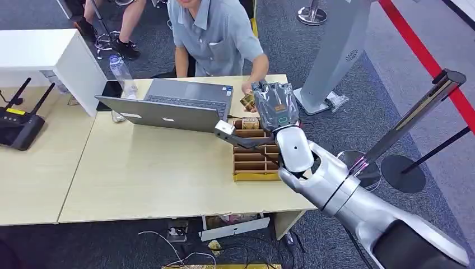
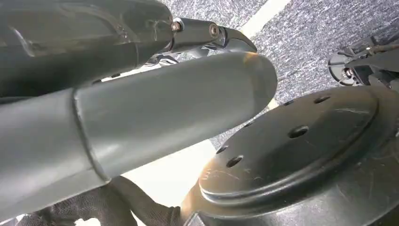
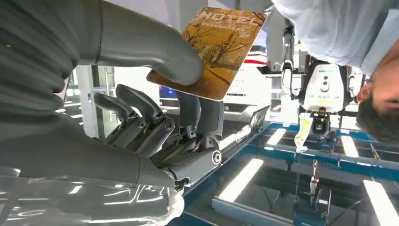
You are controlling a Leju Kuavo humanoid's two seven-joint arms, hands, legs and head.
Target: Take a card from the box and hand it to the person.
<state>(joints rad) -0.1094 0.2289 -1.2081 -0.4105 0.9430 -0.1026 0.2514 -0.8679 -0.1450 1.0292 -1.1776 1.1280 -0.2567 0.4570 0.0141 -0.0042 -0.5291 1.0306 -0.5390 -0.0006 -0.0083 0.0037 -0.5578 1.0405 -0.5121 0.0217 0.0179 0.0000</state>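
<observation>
Table (image 1: pixel 145 174) is taking up the left and centre of the head view, pale wood, with an open laptop (image 1: pixel 168 106) at upper centre. Person (image 1: pixel 215 36) in a grey shirt is sitting at the top centre, behind the table's far edge.

Right arm is coming in from the lower right of the head view and reaching up toward centre. Compartmented card box (image 1: pixel 253 157) is sitting on the table just right of centre, partly under that forearm.

Right hand (image 1: pixel 274 103) is raised beyond the box, at upper centre-right, and is gripping a brown card (image 3: pixel 214 47) printed "HOTEL". In the right wrist view the thumb (image 3: pixel 155 52) is pressing one face and a darker finger is backing the other; the remaining fingers are curled below, holding nothing.

Person's hand (image 1: pixel 250 89) is lying just up and left of the right hand in the head view, right beside the card's free end (image 1: pixel 247 102). Card's long axis is running away from the fingers toward the person. Contact between person's hand and card: cannot tell.

Left hand (image 2: pixel 117 113) is hanging low, well away; thumb is showing close up, grip state cannot be told.

Judgement: card is out of the box; handover is the step in hand, right hand being the nearer.
</observation>
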